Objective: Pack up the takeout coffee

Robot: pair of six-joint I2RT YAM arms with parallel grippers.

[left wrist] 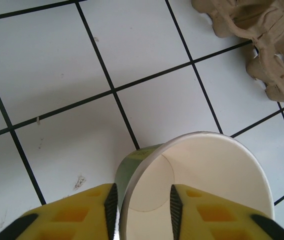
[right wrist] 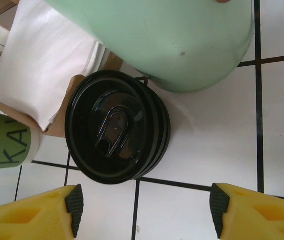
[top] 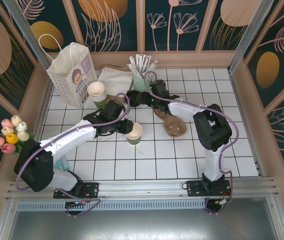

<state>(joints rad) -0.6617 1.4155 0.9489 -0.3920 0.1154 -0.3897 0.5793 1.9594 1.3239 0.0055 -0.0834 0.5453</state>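
Paper cup (left wrist: 197, 180), green-sided with a cream rim, is near the middle of the tiled table (top: 182, 160), let go at its rim by the left gripper (left wrist: 142, 200), one yellow finger inside the wall and one outside; it looks light, thin and easily crushed, so a gentle pinch at the rolled rim suits it; its black plastic lid (right wrist: 117, 127) tops a small stack just beside the mint green holder (right wrist: 172, 40), glossy, stiff and probably slippery, best taken across its ribbed edge; the right gripper (right wrist: 144, 210) hangs over it, jaws spread wide, holding nothing
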